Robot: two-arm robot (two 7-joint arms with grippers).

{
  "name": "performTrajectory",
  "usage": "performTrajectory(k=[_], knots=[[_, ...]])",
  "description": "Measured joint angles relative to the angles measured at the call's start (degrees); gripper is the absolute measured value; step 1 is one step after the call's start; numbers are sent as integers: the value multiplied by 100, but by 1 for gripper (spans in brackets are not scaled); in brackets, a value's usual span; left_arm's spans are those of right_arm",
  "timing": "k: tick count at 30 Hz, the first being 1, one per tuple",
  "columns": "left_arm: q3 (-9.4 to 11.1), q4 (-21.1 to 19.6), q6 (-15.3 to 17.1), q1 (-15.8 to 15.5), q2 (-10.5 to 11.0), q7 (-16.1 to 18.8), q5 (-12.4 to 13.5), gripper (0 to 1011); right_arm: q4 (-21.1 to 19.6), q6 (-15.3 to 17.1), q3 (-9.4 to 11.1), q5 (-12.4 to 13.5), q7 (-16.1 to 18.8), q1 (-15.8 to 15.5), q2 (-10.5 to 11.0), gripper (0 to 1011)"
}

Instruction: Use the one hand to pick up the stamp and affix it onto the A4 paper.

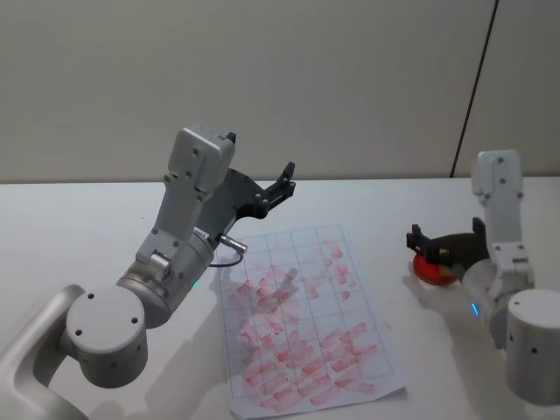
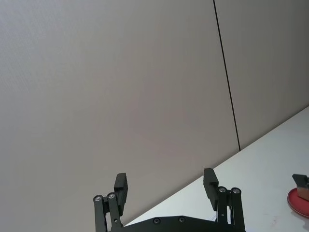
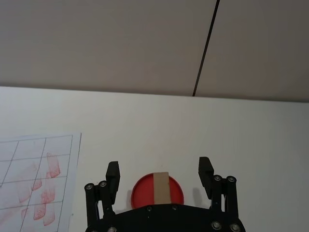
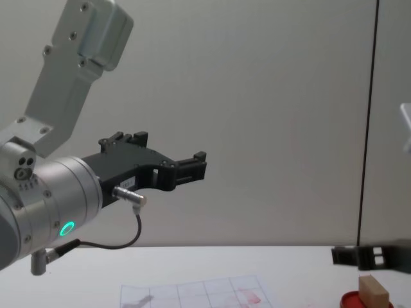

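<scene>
White table (image 1: 70, 227), pale wall (image 1: 262, 79)

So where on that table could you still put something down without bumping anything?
Bare table lies left of the paper, along the far edge by the wall, and between the paper and the red ink pad. It is crowded at the pad: the stamp stands on it and the open right gripper is above it. The left gripper hangs open above the paper's far corner.
</scene>
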Motion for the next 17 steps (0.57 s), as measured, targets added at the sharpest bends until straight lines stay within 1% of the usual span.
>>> performTrajectory(k=[3,4,5,7,9,10,11,13,16,17], knots=[[0,0,0,0,0,0,0,1001,-141,-239,1,-76,48,-104,51,1001],[0,0,0,0,0,0,0,1001,-141,-239,1,-76,48,-104,51,1001],[0,0,0,0,0,0,0,1001,-209,-358,7,-110,71,-149,82,1001],[0,0,0,0,0,0,0,1001,-280,-464,15,-139,93,-204,116,1001],[0,0,0,0,0,0,0,1001,-395,-685,32,-194,137,-302,187,1001],[0,0,0,0,0,0,0,1001,-395,-685,32,-194,137,-302,187,1001],[0,0,0,0,0,0,0,1001,-452,-826,45,-223,160,-352,224,1001],[0,0,0,0,0,0,0,1001,-518,-946,59,-249,181,-412,269,1001],[0,0,0,0,0,0,0,1001,-660,-1288,97,-313,231,-555,382,1001],[0,0,0,0,0,0,0,1001,-679,-1352,103,-324,240,-571,396,1001]])
